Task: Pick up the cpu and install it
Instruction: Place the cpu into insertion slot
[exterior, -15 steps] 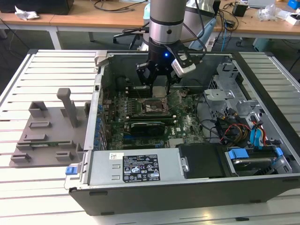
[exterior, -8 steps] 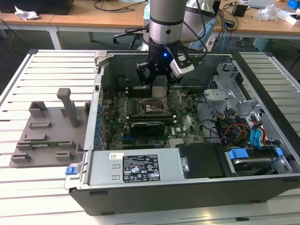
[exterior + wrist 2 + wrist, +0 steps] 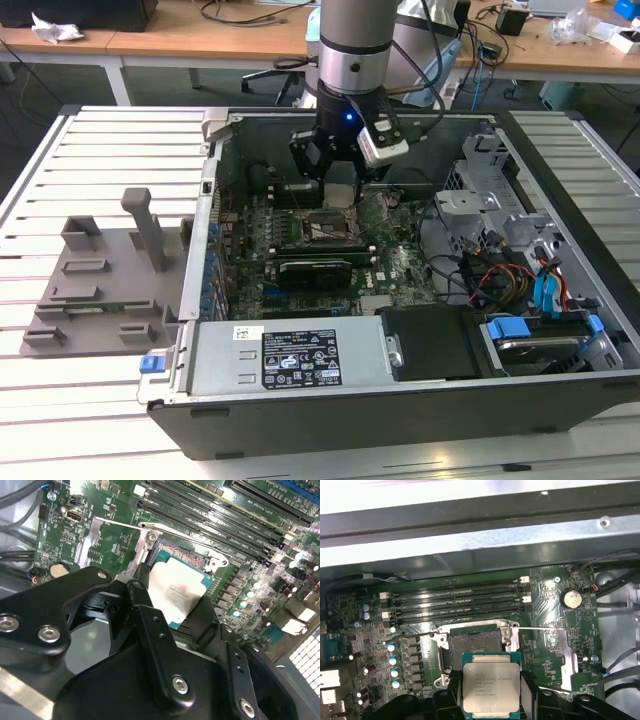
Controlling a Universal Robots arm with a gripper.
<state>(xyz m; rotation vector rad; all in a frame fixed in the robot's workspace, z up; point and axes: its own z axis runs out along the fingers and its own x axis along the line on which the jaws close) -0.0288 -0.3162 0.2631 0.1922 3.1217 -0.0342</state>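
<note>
My gripper [image 3: 491, 692] is shut on the cpu [image 3: 491, 682], a flat square chip with a silvery top and green rim, with one black finger on each side edge. In both wrist views the cpu [image 3: 176, 591] hangs level a little above the motherboard, beside the open socket [image 3: 474, 647]. The socket's metal frame [image 3: 150, 537] is swung open and its contact field is bare. In the exterior view the gripper [image 3: 340, 185] is down inside the open computer case [image 3: 300, 360], just above the socket [image 3: 325, 228].
Memory slots [image 3: 460, 597] run along one side of the socket, and a coin cell [image 3: 571, 599] sits on the board. Cables and drive bays [image 3: 520, 270] fill the case at the exterior view's right. A grey fixture block [image 3: 105, 280] rests on the slatted table [image 3: 60, 400] at that view's left.
</note>
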